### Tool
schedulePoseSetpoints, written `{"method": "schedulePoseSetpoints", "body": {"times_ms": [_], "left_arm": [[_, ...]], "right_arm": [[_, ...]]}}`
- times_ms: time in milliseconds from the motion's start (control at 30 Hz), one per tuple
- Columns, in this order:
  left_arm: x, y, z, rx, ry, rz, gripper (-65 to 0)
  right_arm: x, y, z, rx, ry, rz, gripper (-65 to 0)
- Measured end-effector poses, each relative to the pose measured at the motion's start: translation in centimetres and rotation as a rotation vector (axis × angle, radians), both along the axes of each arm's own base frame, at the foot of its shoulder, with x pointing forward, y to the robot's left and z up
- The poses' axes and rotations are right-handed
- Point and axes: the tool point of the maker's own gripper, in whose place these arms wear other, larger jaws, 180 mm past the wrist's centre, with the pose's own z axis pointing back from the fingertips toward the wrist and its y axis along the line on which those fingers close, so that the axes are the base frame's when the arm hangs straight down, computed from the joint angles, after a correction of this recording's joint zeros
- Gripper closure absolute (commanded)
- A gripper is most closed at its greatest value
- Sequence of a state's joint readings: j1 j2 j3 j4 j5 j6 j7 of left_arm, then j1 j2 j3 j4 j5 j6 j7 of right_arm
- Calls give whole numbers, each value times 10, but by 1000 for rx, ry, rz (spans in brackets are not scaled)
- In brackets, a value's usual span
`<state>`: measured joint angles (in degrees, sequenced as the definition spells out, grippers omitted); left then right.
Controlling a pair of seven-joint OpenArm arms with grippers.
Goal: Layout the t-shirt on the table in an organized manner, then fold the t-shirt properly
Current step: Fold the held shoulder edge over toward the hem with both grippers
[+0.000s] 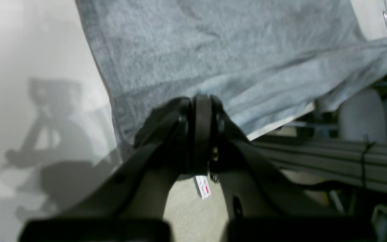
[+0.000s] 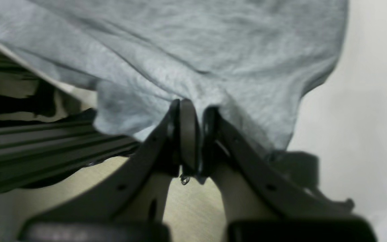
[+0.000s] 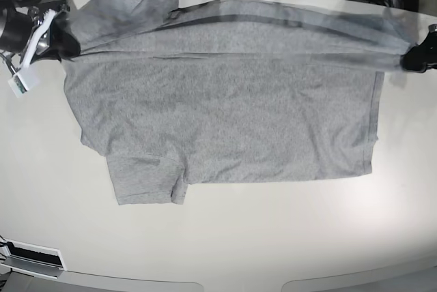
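Base view: t-shirt (image 3: 225, 111) lies mostly flat on the tabletop (image 3: 218, 237), plain grey side up, no lettering visible. Far edge is lifted and stretched taut between the two arms, blurred as if in motion. One sleeve lies flat at the near left.

Right end effector (image 3: 58, 36), on this view's left, is clenched on the sleeve/shoulder end of that edge. Left end effector (image 3: 418, 56), on this view's right, pinches the hem-end corner.

Right wrist view: end effector (image 2: 193, 111) is clamped on bunched fabric (image 2: 186, 60), cloth draping away from the fingertips. Left wrist view: end effector (image 1: 202, 104) likewise clamped on the shirt (image 1: 213, 50) near its stitched hem, with the cloth pulled into a straight ridge toward the other arm.

Why held like this, my read: gripping both ends of one long edge keeps it tensioned, so the edge stays straight and wrinkle-free while carried. Likely either a lengthwise fold of the far side over the body, or a final pull to flatten the layout; can't tell which.

Risk: uneven tension skews the fold line; the near sleeve is not yet tucked.
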<state>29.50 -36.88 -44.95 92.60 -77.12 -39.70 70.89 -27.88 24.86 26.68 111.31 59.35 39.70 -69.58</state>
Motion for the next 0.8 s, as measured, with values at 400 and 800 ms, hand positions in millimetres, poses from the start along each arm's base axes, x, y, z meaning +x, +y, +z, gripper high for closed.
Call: {"method": "schedulePoseSetpoints", "body": {"times_ms": [400,800], "left_arm": [[31,-7,-27,30,5,-20,0],[43,1,-21,70,-42,-9,-318]], "right_arm": [[38,-20,-14,-19,-32,-78,0],[45,-20,-10,-14,-61,-84,-318]]}}
